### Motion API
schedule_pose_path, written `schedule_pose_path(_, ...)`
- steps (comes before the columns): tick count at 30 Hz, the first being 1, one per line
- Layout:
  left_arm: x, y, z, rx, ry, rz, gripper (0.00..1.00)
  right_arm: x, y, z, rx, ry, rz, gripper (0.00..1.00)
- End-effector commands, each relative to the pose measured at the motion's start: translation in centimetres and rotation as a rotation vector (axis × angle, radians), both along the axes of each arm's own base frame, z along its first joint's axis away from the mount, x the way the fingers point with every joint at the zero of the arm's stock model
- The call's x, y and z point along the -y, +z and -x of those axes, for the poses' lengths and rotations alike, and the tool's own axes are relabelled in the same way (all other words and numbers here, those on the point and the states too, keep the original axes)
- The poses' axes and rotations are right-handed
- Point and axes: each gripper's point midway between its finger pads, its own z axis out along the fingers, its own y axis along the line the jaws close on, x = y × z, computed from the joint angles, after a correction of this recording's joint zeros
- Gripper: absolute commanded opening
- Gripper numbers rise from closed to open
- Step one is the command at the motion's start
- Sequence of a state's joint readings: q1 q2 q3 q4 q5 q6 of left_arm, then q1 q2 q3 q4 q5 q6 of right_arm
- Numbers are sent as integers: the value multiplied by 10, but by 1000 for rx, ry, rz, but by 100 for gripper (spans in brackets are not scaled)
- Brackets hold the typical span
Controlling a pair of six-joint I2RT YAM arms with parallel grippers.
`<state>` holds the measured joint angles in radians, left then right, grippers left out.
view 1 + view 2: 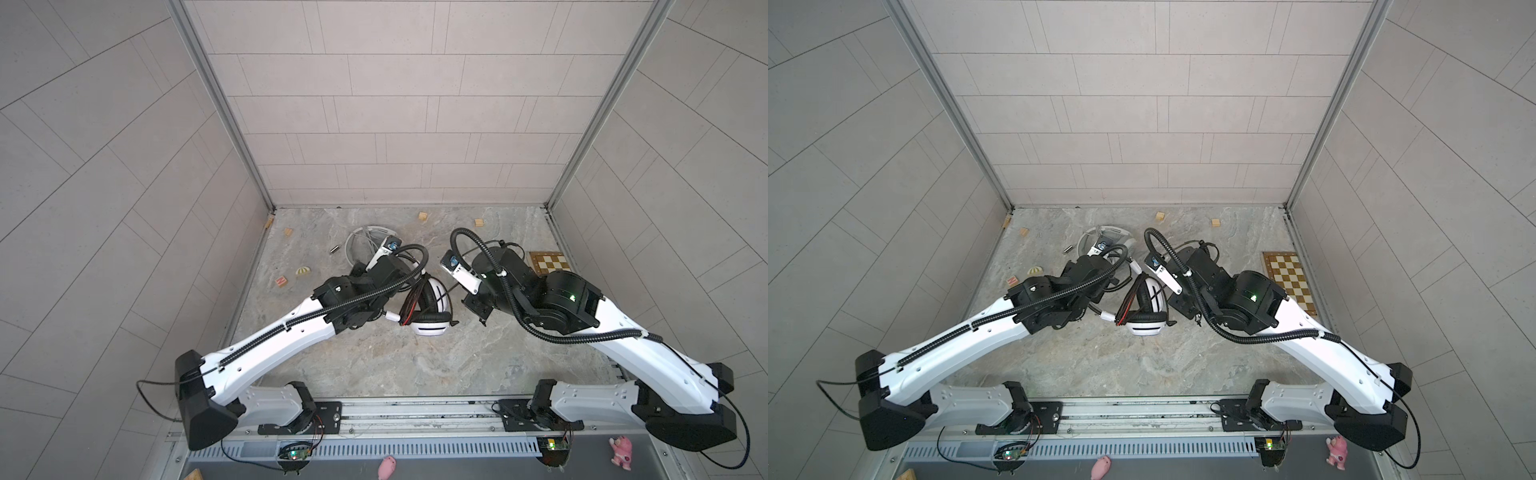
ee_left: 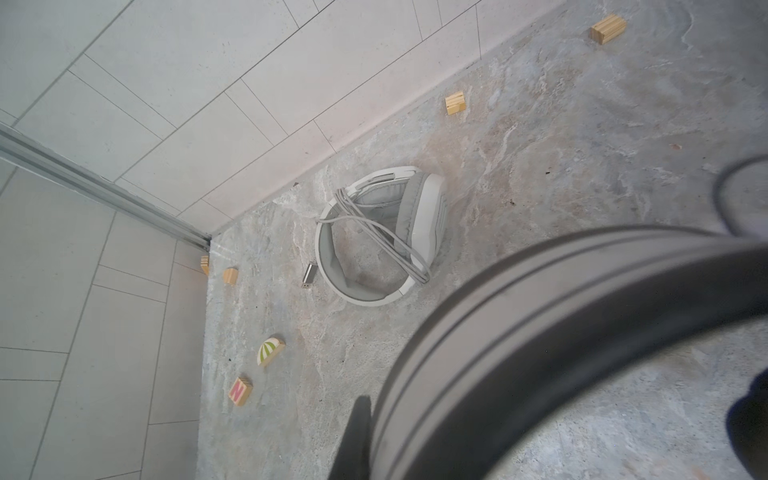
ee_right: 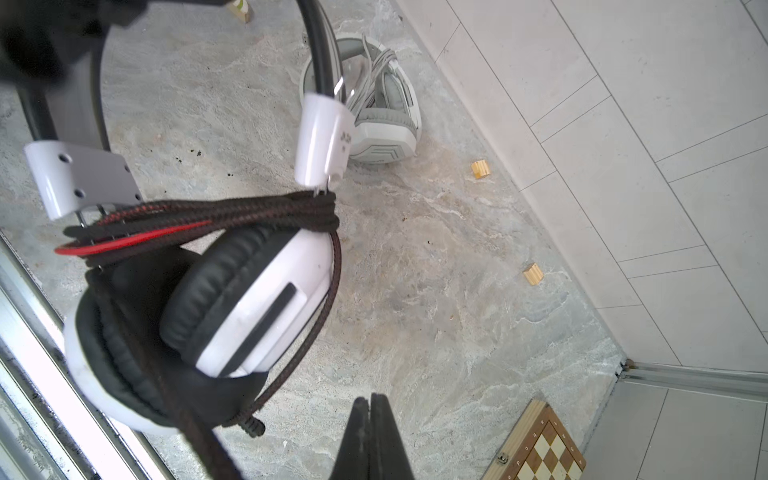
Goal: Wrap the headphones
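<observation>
The left gripper clamps the black-and-white cable-wrapped over-ear headset mid-tabletop; the right gripper is closed and empty.

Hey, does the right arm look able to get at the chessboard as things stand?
Probably yes. The right gripper is shut and empty, and only bare table lies between it and the chessboard, which lies flat close by.
</observation>
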<state>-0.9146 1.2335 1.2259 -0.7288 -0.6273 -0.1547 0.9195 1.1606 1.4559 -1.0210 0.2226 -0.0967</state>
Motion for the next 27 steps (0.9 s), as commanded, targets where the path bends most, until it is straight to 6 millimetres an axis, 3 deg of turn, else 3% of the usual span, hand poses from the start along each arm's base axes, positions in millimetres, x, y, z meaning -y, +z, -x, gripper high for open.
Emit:
schedule_pose_path(1,11,-13,15,-85,-155,-12,0,24,39,-9,137,-102,-84,0)
schedule_pose_path(6,35,-27,35,-201,-315,37,0,18,50,-21,209,-105,-165,0)
schedule_pose_path(10,57,-28,51,-266,-438,122,0,14,37,-40,193,-129,-206,0)
schedule_pose_path(16,62,0,62,-189,-486,287,0,22,5,-61,111,-193,-284,0)
schedule_pose_path(27,88,51,78,-152,-614,601,0,-30,-27,-57,-65,-71,-624,5)
